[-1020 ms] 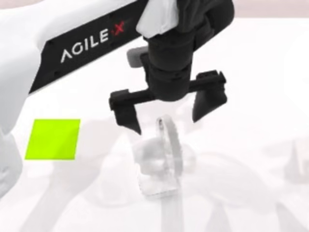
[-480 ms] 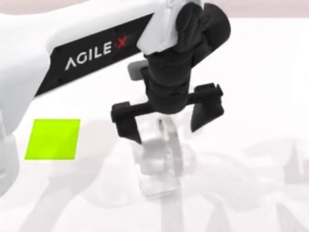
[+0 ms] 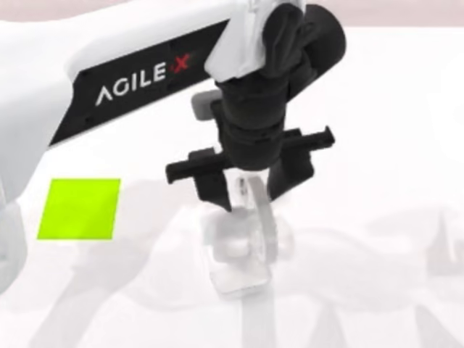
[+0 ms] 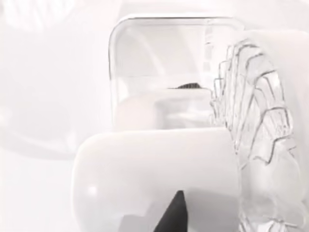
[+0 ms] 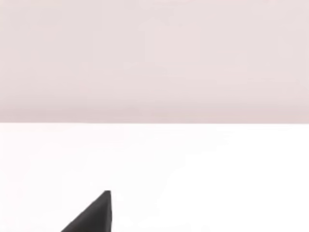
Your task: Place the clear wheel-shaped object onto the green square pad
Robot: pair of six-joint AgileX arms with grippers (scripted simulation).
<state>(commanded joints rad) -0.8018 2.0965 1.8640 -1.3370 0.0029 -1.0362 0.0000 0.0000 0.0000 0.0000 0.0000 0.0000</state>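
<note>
The clear wheel-shaped object stands on the white table near the middle, its thin spoked wheel on edge and its hub and square base toward the left. My left gripper reaches down over it, its black fingers pressed close on either side of the wheel's upper rim. In the left wrist view the hub and the spoked wheel fill the picture, with one dark fingertip in front of the hub. The green square pad lies flat at the left, bare, well apart from the wheel.
My right gripper is out of the top view; its wrist view shows only one dark fingertip over bare white table and a pale wall. Grey shadows of the arms lie across the table's front.
The left gripper's fingers, wide apart before, have drawn in on the wheel's rim. The arm has sunk slightly. The wheel and pad have not moved.
</note>
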